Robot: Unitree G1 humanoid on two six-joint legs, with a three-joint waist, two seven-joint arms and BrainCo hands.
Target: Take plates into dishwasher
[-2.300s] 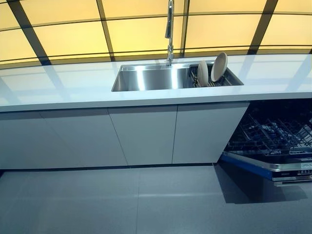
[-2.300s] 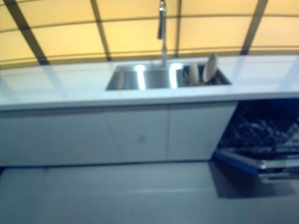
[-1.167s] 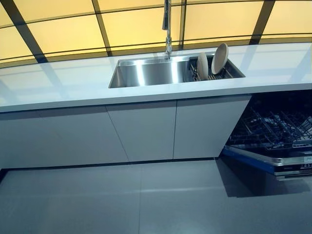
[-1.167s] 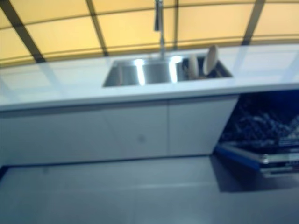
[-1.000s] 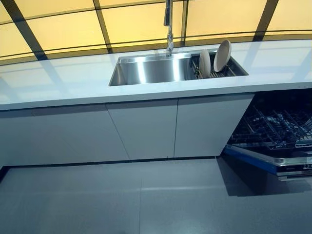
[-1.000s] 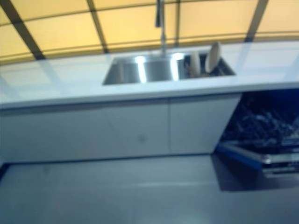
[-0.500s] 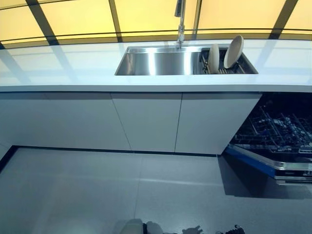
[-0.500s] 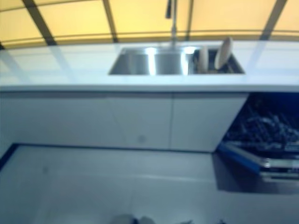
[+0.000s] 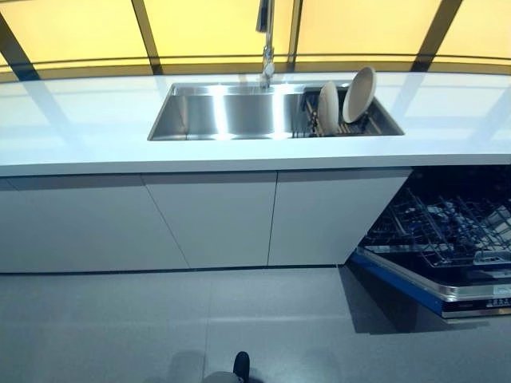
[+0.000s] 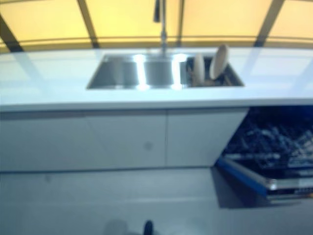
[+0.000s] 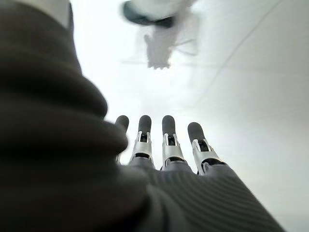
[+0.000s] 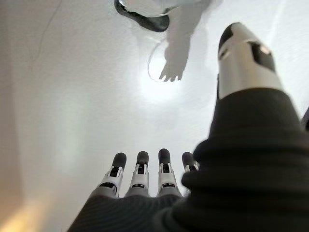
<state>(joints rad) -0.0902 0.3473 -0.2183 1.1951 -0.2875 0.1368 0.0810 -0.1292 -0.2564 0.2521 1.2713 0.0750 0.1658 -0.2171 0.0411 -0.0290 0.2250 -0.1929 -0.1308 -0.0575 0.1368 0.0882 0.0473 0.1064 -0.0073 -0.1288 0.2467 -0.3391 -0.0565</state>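
Floor: wide grey floor lies open between the camera and the cabinet fronts.
Counter: long white counter, straight front edge, glossy, running the full width under yellow backlit panels.
Dishwasher: dishwasher at the right, door dropped down and jutting over the floor, dark wire rack showing inside.
Sink: steel sink, rectangular basin sunk in the counter, tall faucet behind it.
Plates: two cream round plates stand on edge in a rack at the sink's right end, the right one taller and tilted.
Left hand: left hand hangs over pale floor, fingers straight, holding nothing.
Right hand: right hand likewise, fingers extended, thumb apart, empty.
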